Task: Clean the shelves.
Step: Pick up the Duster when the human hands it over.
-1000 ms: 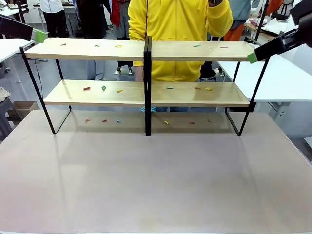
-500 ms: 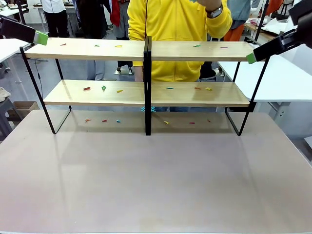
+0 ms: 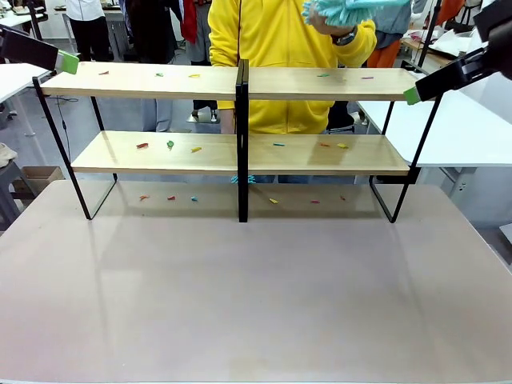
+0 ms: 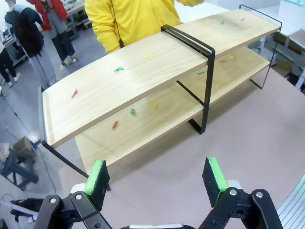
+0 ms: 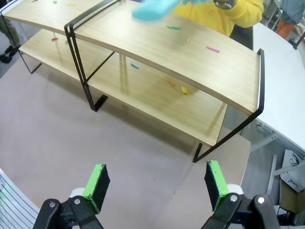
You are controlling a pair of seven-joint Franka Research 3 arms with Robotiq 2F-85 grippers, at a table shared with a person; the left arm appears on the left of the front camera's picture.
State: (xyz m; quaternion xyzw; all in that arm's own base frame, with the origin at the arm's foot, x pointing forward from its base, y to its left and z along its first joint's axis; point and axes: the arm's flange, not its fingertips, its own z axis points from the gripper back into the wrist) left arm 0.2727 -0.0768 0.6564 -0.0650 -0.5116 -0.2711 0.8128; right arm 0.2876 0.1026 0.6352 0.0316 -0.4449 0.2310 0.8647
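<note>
Spotted a teal duster [image 3: 352, 8] at top centre-right of front frame, not in frame half a second back. Held in person's hand [image 3: 330, 26], above right half of top board. Blurred at upper middle of right wrist frame, so probably mid-swing.

No shift of the shelves [image 3: 320, 83]: still spanning upper third of front frame, on far part of table [image 3: 256, 296]. Still seeing coloured scraps [image 3: 170, 145] on both boards and on table underneath; nothing cleared yet.

No change at left gripper [image 4: 156, 177]: fingers spread wide, nothing between, parked off upper-left end of top board. Same at right gripper [image 5: 156, 182]: spread, empty, off upper-right end.

Reads as duster handover about to start from person's side, with arms standing by.
</note>
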